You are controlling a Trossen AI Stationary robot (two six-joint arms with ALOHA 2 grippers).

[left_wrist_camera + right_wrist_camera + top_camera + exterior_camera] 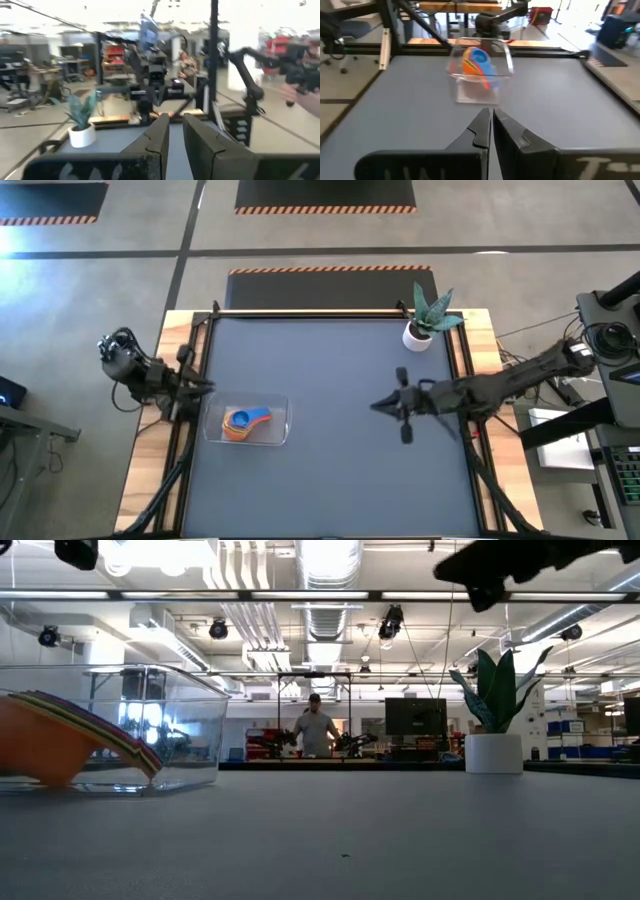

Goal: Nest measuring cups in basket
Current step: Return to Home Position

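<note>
measuring cups nested in basket | left gripper closed, empty, table edge | right gripper closed, empty, mid-table

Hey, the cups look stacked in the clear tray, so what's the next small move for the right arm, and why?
Probably draw the right tool back toward its own edge of the table. The measuring cups sit nested inside the basket, this tool hangs shut and empty over mid-table, and the left tool is parked at its edge.
</note>
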